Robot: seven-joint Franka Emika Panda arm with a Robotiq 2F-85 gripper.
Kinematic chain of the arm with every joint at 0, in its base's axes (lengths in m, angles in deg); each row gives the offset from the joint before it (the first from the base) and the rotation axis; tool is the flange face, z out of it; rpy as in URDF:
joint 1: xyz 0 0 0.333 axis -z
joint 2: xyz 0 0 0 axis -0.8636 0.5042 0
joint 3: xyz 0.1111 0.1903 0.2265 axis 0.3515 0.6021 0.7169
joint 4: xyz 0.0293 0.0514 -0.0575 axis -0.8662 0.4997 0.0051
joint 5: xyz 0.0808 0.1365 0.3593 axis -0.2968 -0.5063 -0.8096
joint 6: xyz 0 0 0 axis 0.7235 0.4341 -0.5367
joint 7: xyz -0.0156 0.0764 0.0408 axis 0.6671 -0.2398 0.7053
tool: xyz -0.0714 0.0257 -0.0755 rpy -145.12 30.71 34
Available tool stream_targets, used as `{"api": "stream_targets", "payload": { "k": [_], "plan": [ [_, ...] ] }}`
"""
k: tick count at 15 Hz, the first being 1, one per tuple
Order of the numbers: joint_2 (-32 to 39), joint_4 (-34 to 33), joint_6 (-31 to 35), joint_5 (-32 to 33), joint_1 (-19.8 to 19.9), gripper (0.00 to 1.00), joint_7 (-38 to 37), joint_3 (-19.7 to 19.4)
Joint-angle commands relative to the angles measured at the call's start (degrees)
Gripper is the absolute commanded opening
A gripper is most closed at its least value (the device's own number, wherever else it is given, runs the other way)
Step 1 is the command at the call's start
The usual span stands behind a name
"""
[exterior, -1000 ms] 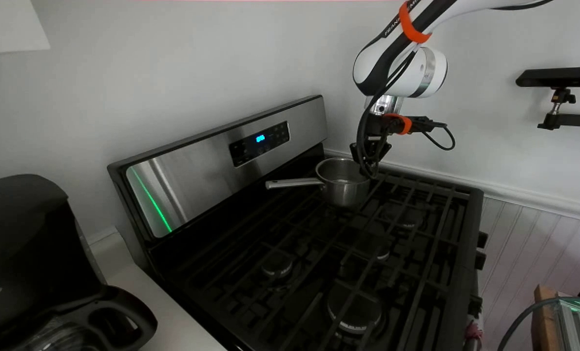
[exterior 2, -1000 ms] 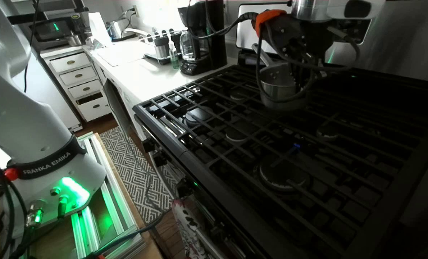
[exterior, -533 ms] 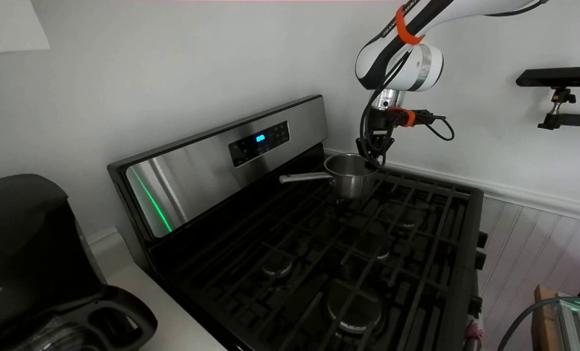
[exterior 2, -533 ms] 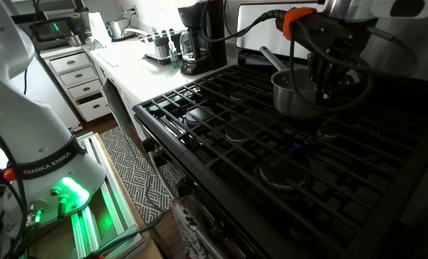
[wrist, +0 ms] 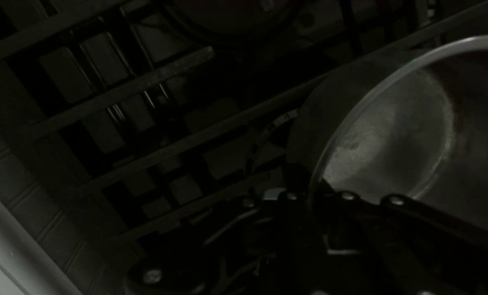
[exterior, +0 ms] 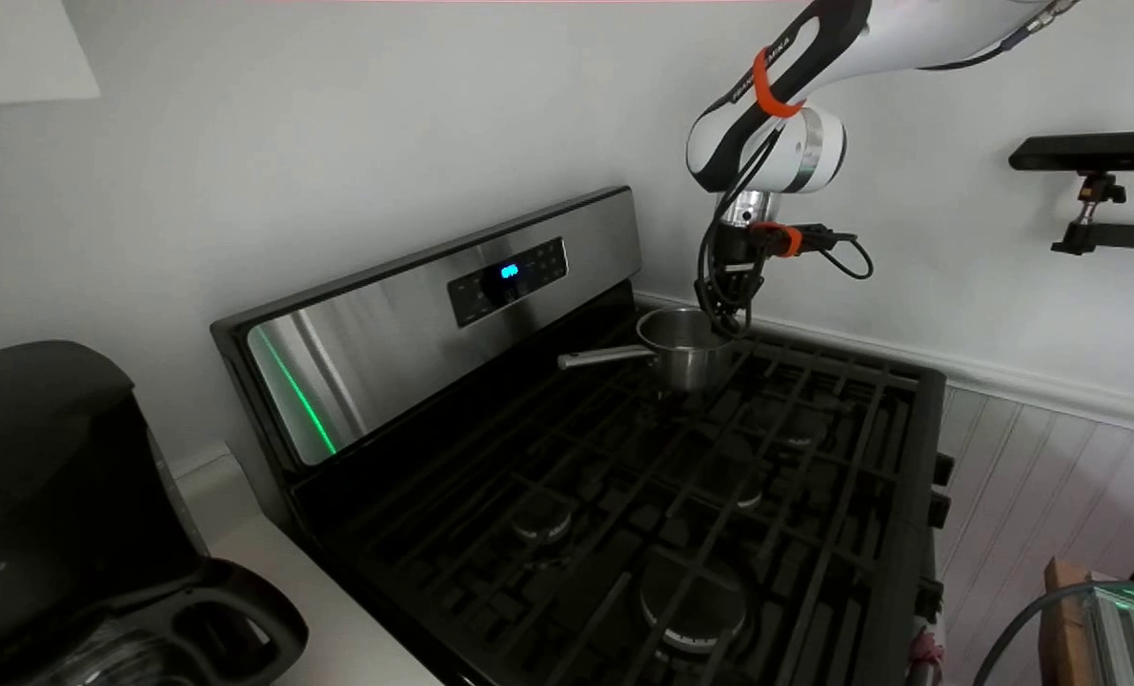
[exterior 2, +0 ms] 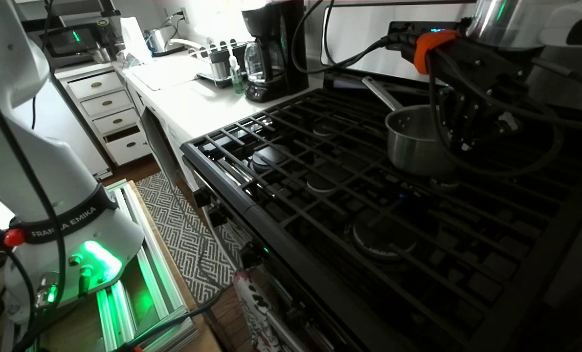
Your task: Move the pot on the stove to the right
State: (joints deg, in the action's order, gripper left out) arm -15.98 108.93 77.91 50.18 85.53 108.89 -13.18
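The pot, a small shiny steel saucepan, shows in both exterior views [exterior: 683, 367] [exterior 2: 415, 151], upright over the rear part of the black stove [exterior: 405, 333]. Its long handle points away from the gripper, towards the coffee maker. Whether its base touches the grates I cannot tell. My gripper [exterior: 731, 322] is at the rim on the side opposite the handle, also in an exterior view [exterior 2: 451, 139]. In the dark wrist view the pot [wrist: 371, 139] fills the right, and its rim runs between the fingers of the gripper [wrist: 309, 194], one inside and one outside. The fingertips are partly hidden.
A black coffee maker [exterior: 43, 495] stands on the white counter [exterior: 338, 629] beside the stove. Round burner caps [exterior 2: 384, 234] lie under the raised grates. The slanted back panel [exterior 2: 354, 29] rises behind the pot. A wall [exterior: 843, 286] stands close beyond the gripper.
The gripper and pot have moved together to the right in one exterior view. The pot rose a little about half a second ago and is now slightly lower. The rim stays between the fingers.
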Motion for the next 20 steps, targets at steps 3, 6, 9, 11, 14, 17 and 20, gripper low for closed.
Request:
{"api": "stream_targets", "payload": {
  "k": [3,6,9,11,14,17,20],
  "plan": [
    [3.7,-6.3,-3.4,-0.1,2.8,0.02,1.4,2.1],
    [5.1,-7.8,-3.8,-0.2,3.4,0.02,1.1,2.5],
    [6.2,-9.6,-4.7,-0.7,4.0,0.02,0.9,2.9],
    [7.2,-11.1,-4.9,-0.6,4.3,0.02,0.4,2.9],
    [8.3,-12.9,-5.1,-0.7,4.8,0.02,0.1,3.1],
    [9.3,-14.4,-5.9,-0.6,5.2,0.02,-0.1,3.3],
    [9.8,-15.5,-6.7,-0.6,5.3,0.4,-0.2,3.4]
  ]
}}
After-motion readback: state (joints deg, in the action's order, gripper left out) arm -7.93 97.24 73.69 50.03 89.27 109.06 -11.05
